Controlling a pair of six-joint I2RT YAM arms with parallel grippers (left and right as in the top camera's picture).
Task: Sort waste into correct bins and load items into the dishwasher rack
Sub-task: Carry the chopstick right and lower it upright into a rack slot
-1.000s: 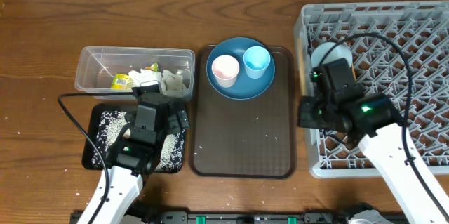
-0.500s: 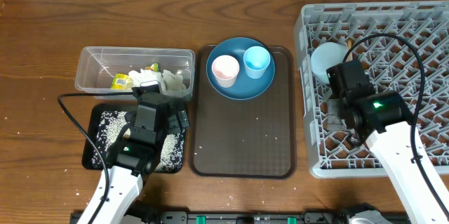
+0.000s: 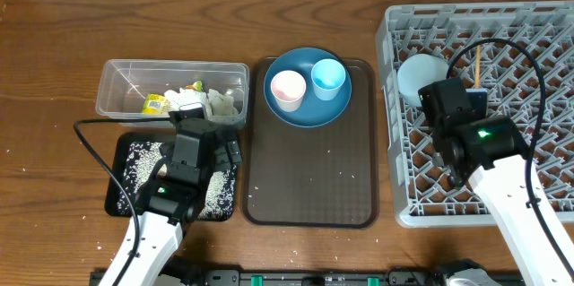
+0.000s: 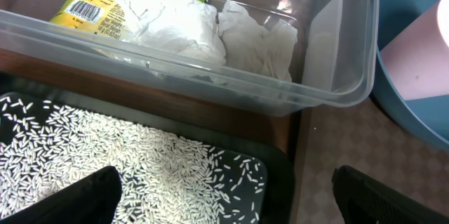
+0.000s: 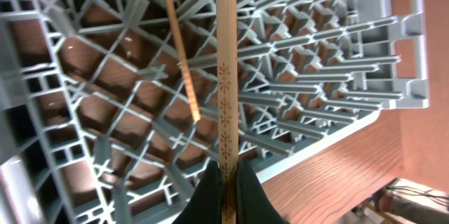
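My right gripper [image 3: 470, 94] is over the grey dishwasher rack [image 3: 392, 35] and shut on a wooden chopstick [image 5: 226, 76] that points to the far side [image 3: 478, 62]. A second chopstick [image 5: 179, 48] slants just left of it, its lower end in the lattice. The white bowl [image 3: 420, 76] lies in the rack's far-left part. My left gripper [image 4: 231, 199] is open and empty above the black tray [image 3: 113, 203], which holds rice grains [image 4: 133, 147]. The clear tub [image 3: 112, 75] holds the wrapper [image 4: 88, 10] and tissue [image 4: 189, 27]. The pink-inside cup [image 3: 287, 90] and blue cup [image 3: 328, 78] stand on the blue plate [image 3: 309, 114].
The plate sits at the far end of a brown serving tray [image 3: 311, 174] between the bins and the rack. Loose rice grains dot the black tray. The right arm's cable arcs over the rack.
My right arm has moved from the rack's left edge further in over the rack, and the chopstick has swung right. The left arm has not moved.
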